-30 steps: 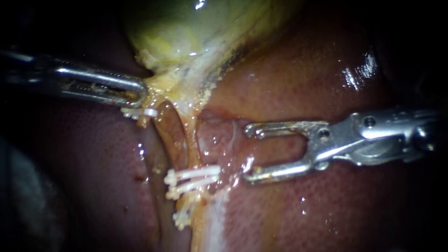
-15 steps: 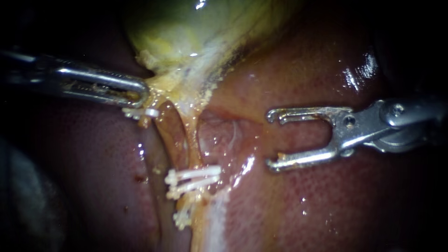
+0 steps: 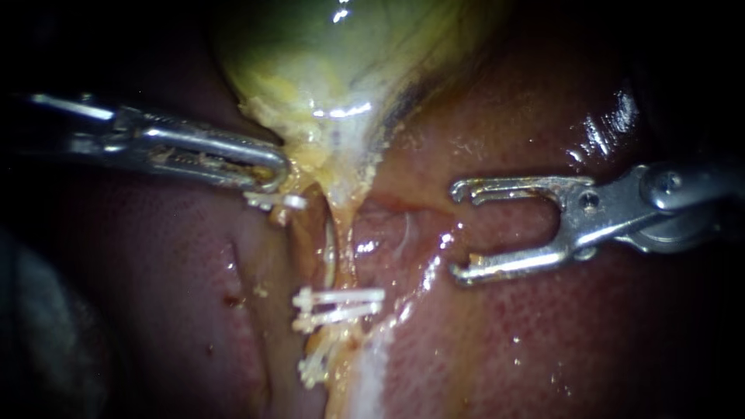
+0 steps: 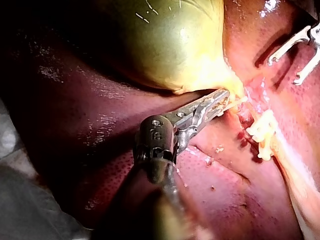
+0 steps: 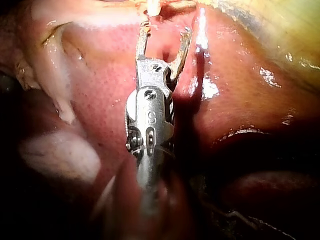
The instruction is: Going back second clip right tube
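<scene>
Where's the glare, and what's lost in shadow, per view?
Endoscope view: glare atop the gallbladder and on the liver at upper right; the edges go black, where the shaft of the left instrument fades out. Left wrist view: glare streaks on the gallbladder, liver beside it in deep shadow. Right wrist view: wet highlights on the liver beside the right instrument; dark behind its shaft.

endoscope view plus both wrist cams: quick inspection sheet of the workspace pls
surface: liver, wet and glossy
job's things: gallbladder; tube running down from it; white clips across the tube; one more clip beside the left instrument's tip
clutter: nothing seen
instruments: left instrument jaws shut on the gallbladder's lower edge; right instrument jaws open, empty, clear of the clips
cables: nothing seen
surroundings: dark, nothing told apart
</scene>
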### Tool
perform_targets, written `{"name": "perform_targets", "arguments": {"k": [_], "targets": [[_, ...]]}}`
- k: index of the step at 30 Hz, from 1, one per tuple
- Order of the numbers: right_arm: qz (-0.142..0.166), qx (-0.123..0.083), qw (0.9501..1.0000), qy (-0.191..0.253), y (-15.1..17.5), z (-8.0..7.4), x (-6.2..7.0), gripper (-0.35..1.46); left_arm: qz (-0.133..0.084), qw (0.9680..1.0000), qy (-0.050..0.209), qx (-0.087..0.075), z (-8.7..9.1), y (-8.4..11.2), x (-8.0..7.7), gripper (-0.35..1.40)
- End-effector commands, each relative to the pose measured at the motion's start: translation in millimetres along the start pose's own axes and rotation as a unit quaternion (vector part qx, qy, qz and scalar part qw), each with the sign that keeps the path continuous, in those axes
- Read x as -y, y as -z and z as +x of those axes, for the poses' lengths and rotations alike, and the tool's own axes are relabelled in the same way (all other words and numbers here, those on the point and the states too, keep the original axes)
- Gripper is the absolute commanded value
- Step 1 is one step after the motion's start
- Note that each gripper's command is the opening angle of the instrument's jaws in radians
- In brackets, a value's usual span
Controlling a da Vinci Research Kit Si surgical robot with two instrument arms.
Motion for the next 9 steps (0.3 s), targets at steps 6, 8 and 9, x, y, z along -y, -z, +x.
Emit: {"name": "perform_targets", "arguments": {"k": [6,8,9], "targets": [[0.002,0.000,1.0000,0.000,0.1,-0.1,0.0,0.50,0.000,1.0000,0.000,0.000,-0.1,-0.1,0.1,-0.35],[0.002,0.000,1.0000,0.003,0.1,0.0,0.1,0.50,0.000,1.0000,-0.001,0.001,-0.1,0.0,0.2,-0.35],[0.002,0.000,1.0000,0.003,0.1,0.0,0.1,0.50,0.000,1.0000,-0.001,0.002,-0.2,0.1,0.3,-0.35]]}}
